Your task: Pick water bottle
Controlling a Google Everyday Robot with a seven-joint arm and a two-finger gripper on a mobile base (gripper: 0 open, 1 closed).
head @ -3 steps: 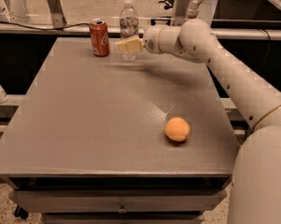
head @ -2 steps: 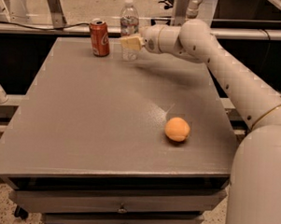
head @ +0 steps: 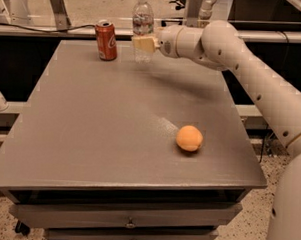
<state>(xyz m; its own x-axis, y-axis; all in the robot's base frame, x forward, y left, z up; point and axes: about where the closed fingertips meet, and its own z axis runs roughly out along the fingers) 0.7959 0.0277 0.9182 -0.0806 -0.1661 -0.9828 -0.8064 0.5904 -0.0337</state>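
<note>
The water bottle is slim and clear with a white cap. It is upright at the table's far edge, just right of the red soda can. My gripper reaches in from the right on the white arm. It sits at the bottle's lower half and covers part of it. The bottle's base now looks to be slightly off the table.
An orange ball lies on the grey table at the right, nearer the front. The soda can stands about a hand's width left of the bottle. Drawers sit under the table's front edge. A railing runs behind the table.
The gripper has moved slightly up and to the right and now sits squarely over the bottle's lower half. The bottle has shifted slightly up and to the right with it; the can and the ball have stayed in place.
</note>
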